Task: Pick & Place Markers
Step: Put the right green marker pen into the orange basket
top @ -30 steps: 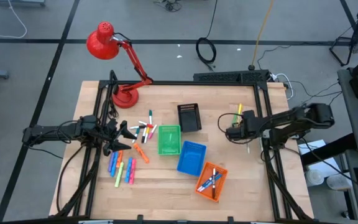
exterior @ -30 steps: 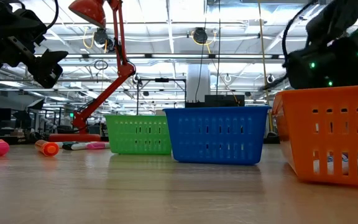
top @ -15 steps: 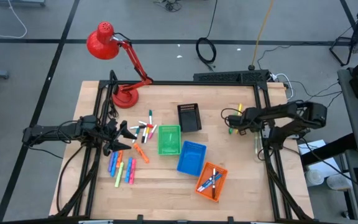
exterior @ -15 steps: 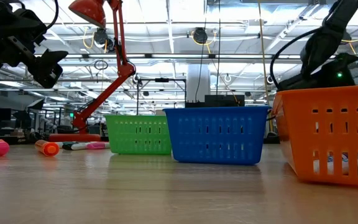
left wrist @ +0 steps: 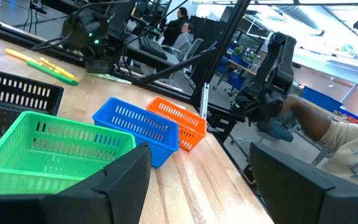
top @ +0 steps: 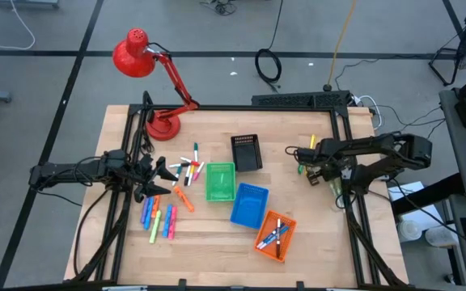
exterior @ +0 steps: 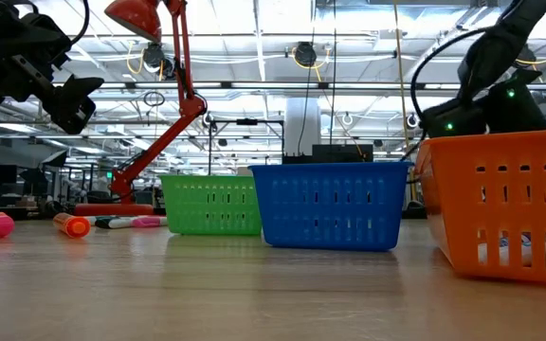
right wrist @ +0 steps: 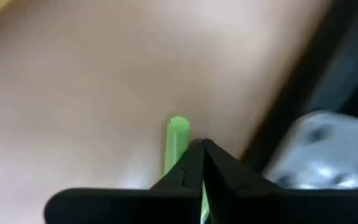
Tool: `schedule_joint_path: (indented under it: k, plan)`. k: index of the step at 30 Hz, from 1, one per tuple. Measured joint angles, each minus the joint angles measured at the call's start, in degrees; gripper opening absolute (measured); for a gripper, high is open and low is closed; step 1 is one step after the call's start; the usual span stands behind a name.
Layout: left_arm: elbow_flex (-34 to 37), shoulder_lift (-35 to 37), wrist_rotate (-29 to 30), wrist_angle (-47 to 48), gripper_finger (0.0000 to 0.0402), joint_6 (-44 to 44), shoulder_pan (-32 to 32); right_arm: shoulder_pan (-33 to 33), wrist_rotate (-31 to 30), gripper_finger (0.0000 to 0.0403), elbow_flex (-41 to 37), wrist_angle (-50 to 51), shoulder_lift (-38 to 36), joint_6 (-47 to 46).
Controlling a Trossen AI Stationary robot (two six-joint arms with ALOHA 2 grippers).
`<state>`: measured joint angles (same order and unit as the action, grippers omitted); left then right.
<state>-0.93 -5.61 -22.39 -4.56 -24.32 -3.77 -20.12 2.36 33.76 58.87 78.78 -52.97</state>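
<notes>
Markers in mixed colours lie in a loose pile (top: 186, 171) and in a row (top: 158, 218) on the table's left half. Several more lie inside the orange basket (top: 276, 234). A yellow marker (top: 312, 144) lies near the right side. My right gripper (top: 309, 167) is just beside it, shut and empty by a green marker (right wrist: 178, 134). My left gripper (top: 168, 172) hovers open at the left of the pile; its fingers (left wrist: 123, 177) stand wide apart in the left wrist view. My right gripper has its two empty fingers shut right by the green marker. The marker lies along the fingers, and one end (right wrist: 178, 124) sticks out past the fingertips on the wooden table.
A green basket (top: 220, 181), a blue basket (top: 249, 204) and a black basket (top: 247, 152) stand mid-table. A red desk lamp (top: 148, 61) has its base at the far left corner. A black frame (top: 342, 137) runs along the right edge. A person (left wrist: 328, 127) sits beyond the table.
My right gripper has moved toward the near edge and the green marker, and its wrist has turned. It now sits slightly farther right than half a second ago.
</notes>
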Motion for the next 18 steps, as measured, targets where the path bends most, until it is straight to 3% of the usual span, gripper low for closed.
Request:
schedule_joint_path:
  k: [3, 9, 14, 18]
  plan:
    - [0.0, 0.0, 0.0, 0.0, 0.0274, 0.0, 0.0, 1.3, 5.0, 0.0000, 0.8, -0.8, -1.1, 2.0]
    - [0.0, 0.0, 0.0, 0.0, 0.0274, 0.0, 0.0, 3.0, 6.5, 0.0000, 3.1, -1.5, -4.7, 2.7]
    - [0.0, 0.0, 0.0, 0.0, 0.0273, 0.0, 0.0, 4.2, -4.6, 0.0000, 6.5, 8.3, -7.0, -2.8]
    - [0.0, 0.0, 0.0, 0.0, 0.0273, 0.0, 0.0, 6.6, -4.0, 0.0000, 8.0, 14.0, -7.8, -5.2]
